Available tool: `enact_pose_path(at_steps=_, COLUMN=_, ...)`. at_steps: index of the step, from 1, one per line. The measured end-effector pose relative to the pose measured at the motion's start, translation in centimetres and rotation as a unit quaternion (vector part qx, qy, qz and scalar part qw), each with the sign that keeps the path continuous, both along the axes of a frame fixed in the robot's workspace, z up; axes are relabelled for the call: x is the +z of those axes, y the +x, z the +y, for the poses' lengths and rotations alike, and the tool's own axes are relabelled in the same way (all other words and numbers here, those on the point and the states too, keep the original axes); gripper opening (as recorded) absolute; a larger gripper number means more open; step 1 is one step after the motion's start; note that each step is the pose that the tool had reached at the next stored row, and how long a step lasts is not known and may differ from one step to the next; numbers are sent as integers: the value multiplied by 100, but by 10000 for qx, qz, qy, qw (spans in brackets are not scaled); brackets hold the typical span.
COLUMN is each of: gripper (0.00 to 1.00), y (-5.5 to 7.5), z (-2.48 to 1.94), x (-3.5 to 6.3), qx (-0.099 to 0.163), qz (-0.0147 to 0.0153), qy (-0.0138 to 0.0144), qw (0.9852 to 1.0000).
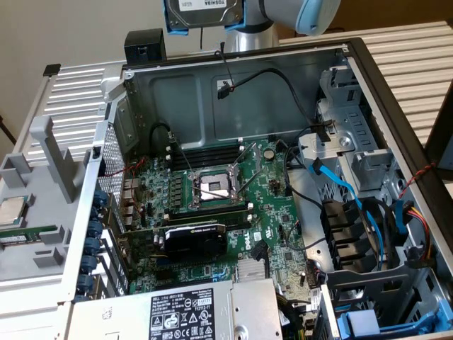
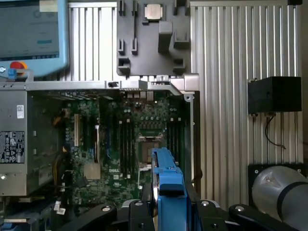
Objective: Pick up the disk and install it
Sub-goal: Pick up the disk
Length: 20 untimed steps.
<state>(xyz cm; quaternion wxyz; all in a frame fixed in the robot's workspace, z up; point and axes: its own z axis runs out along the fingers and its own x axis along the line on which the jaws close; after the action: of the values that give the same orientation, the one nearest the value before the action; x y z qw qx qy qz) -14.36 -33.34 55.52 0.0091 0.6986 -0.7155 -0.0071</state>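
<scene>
the slatted aluminium table (image 1: 417, 57) carries the open computer case (image 1: 184, 92), which lies on its side with the interior exposed. the green motherboard (image 1: 279, 227) covers the floor of the case. the grey power supply box (image 1: 191, 312), with a printed label, sits at the near edge of the case in the exterior view. the robot arm (image 1: 311, 14) enters at the top of the exterior view, above the far wall of the case. a grey plastic fixture (image 1: 42, 177) stands on the table outside the case, at the exterior view's left. the disk (image 1: 202, 13) is held in the air above the far wall of the case, clear of both case and table; its toshiba label and blue carrier frame are visible. in the wrist view the disk stands edge-on over the motherboard, and the gripper (image 2: 168, 204) is closed on the blue frame, with one dark finger (image 2: 146, 197) on each side. the cpu socket (image 1: 212, 188) sits near the centre of the motherboard. a small square cpu chip (image 1: 10, 210) rests on the fixture.
</scene>
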Motion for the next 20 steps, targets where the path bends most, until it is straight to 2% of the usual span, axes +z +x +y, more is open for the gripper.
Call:
enact_pose_path(at_steps=5, gripper=36, y=225, z=-46, x=150, qx=0, qz=2, qy=5, qw=10000)
enact_pose_path(at_steps=12, gripper=36, y=492, z=-109, x=292, qx=0, qz=1, qy=7, qw=10000)
enact_pose_path(at_steps=15, gripper=36, y=571, z=-169, x=335, qx=1, qz=1, qy=7, qw=10000)
enact_pose_path(at_steps=20, gripper=36, y=608, z=-274, x=416, qx=0, qz=1, qy=8, qw=10000)
